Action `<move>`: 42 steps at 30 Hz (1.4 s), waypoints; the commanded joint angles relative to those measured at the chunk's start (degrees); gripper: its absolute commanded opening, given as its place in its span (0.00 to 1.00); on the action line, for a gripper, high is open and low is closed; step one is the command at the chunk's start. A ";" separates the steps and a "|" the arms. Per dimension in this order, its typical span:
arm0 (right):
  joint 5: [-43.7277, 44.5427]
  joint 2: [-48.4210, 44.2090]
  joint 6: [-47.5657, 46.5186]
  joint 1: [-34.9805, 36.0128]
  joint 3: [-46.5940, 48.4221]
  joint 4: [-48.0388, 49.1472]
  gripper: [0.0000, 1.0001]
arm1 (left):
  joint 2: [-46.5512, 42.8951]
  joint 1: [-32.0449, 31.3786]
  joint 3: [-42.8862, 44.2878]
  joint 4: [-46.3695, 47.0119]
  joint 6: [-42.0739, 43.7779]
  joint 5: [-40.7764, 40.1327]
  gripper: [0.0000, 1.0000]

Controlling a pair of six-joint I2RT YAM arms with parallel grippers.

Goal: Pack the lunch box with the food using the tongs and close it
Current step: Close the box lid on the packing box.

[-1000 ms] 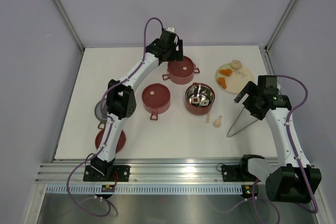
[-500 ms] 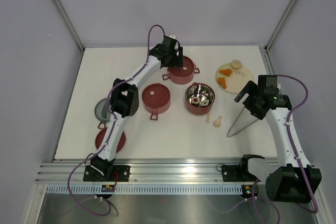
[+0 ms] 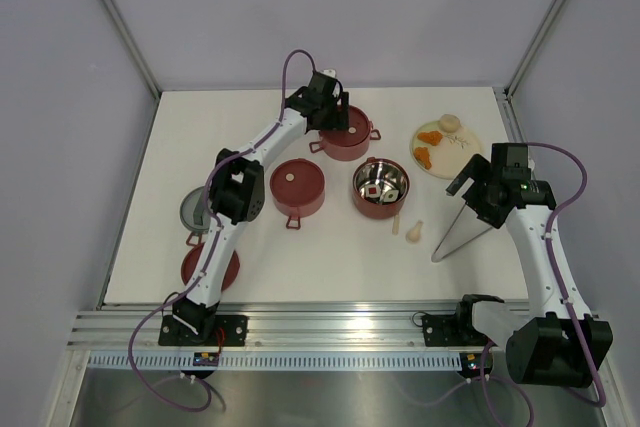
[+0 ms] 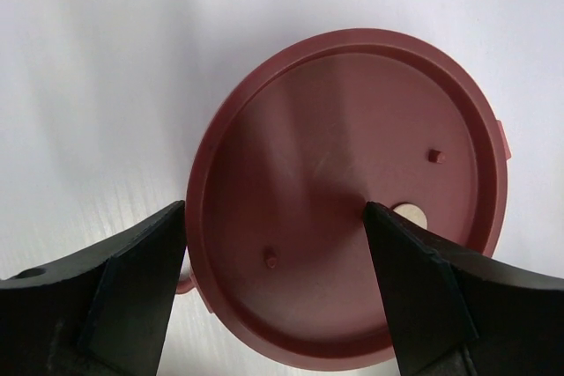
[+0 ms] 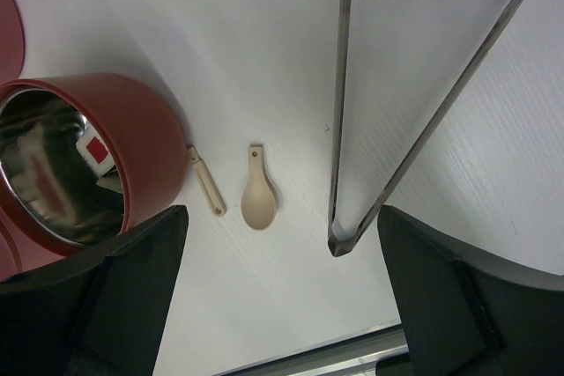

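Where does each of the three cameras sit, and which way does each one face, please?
Top external: above and behind the bases, looking down on the table; both arms show whole.
Left wrist: on the left arm, facing straight down on a lidded red bowl; the open left gripper straddles it.
Right wrist: on the right arm, facing down at the tongs, a beige spoon and the open bowl; the open right gripper shows.
Shared: the overhead view also shows the lidded bowl and tongs.
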 commanded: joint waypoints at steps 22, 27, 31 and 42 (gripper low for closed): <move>-0.04 -0.98 0.33 -0.14 2.06 -0.45 0.96 | -6.99 -2.38 -1.79 4.08 3.34 -2.48 0.84; 0.05 -1.16 0.42 -0.14 2.06 -0.45 0.96 | -6.02 -2.38 -1.53 3.20 2.99 -2.47 0.84; -0.04 -1.07 0.33 -0.14 2.15 -0.36 0.96 | -6.02 -2.29 -1.44 2.76 3.34 -2.74 0.87; -0.39 -0.98 0.42 -0.14 2.15 -0.19 0.96 | -9.80 -2.38 -1.88 3.11 5.10 -6.07 0.99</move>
